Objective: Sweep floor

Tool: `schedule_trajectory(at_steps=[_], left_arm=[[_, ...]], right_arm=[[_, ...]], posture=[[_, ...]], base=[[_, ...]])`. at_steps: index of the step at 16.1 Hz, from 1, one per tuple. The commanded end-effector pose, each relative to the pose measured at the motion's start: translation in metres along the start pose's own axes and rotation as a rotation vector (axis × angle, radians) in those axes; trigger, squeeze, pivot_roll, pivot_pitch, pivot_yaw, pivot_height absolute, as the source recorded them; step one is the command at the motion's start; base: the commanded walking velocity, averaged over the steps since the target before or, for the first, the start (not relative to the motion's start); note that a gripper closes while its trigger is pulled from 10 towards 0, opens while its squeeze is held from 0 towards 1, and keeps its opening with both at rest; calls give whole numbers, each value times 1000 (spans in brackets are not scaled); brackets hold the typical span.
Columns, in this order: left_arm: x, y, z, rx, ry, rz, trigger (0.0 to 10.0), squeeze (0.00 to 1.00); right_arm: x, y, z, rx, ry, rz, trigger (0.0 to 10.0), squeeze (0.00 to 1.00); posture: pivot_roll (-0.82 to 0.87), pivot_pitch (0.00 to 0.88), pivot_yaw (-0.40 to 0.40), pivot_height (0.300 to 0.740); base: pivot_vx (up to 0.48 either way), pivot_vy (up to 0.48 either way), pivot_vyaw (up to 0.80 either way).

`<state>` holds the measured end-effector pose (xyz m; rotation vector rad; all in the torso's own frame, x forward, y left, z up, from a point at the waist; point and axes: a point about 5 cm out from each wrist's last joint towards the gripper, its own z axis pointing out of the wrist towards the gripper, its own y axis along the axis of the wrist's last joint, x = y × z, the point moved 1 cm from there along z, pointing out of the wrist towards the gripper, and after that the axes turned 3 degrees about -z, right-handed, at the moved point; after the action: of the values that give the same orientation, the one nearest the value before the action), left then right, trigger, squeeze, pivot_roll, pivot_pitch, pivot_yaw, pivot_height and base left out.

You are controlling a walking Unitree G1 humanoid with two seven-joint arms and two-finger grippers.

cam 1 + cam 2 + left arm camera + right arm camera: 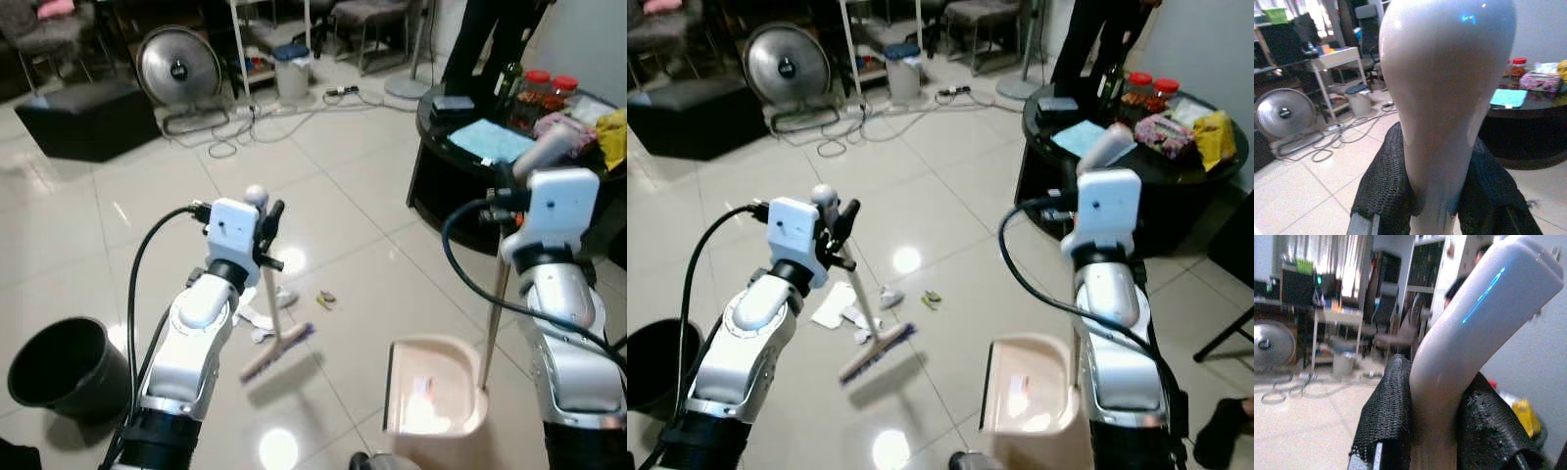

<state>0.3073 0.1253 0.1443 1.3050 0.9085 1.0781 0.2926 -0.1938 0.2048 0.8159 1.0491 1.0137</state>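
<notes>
Pinching the broom (277, 343) handle, left hand (1437, 196); right hand (1432, 431) clamps the dustpan (431, 397) handle.

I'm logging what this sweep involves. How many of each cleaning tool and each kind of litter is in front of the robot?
Broom: 1
Dustpan: 1
Black bin: 1
White paper scraps: 1 cluster; pieces too bunched to count
Small greenish scrap: 1
Total: 5

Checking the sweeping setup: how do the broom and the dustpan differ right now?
The broom leans tilted in the left pincer, head by the paper scraps; the dustpan is held just above the tiles, its stick upright in the right pincer. The broom head is narrow; the dustpan is a wide tray. Both are gripped at their handle tops.
</notes>
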Motion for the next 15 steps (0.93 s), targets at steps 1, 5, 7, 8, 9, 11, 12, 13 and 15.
schedule_trajectory(at_steps=[1,5,7,8,9,11,12,13,15], left_arm=[[3,9,-2,-44,20,27,10000,0],[3,10,-5,-50,19,23,10000,0],[3,12,-6,-51,16,14,10000,0],[3,13,-5,-53,17,19,10000,0],[3,15,-5,-57,16,25,10000,0],[4,18,-3,-63,16,28,10000,0],[5,17,-4,-59,17,29,10000,0],[5,17,-4,-55,18,31,10000,0],[6,19,-2,-61,26,33,10000,0]], right_arm=[[-5,22,7,-131,-44,-85,10000,0],[-1,30,13,-151,23,-18,10000,0],[16,8,4,-21,94,133,10000,0],[23,4,-2,-12,112,151,10000,0],[28,0,-7,-2,114,179,10000,0],[31,-3,-12,7,113,185,10000,0],[30,-4,-13,4,108,175,10000,0],[29,-4,-12,-2,104,164,10000,0],[25,-1,-8,-16,106,142,10000,0]], posture=[[-191,0,48,740],[-182,0,40,740],[-158,0,38,740],[-143,0,40,740],[-136,0,40,740],[-125,0,38,740],[-125,0,40,740],[-122,0,38,740],[-119,0,35,740]], base=[[0,0,0],[138,0,0],[390,0,0],[435,0,0],[439,0,0],[444,0,0],[446,0,0],[442,0,0],[444,0,0]])
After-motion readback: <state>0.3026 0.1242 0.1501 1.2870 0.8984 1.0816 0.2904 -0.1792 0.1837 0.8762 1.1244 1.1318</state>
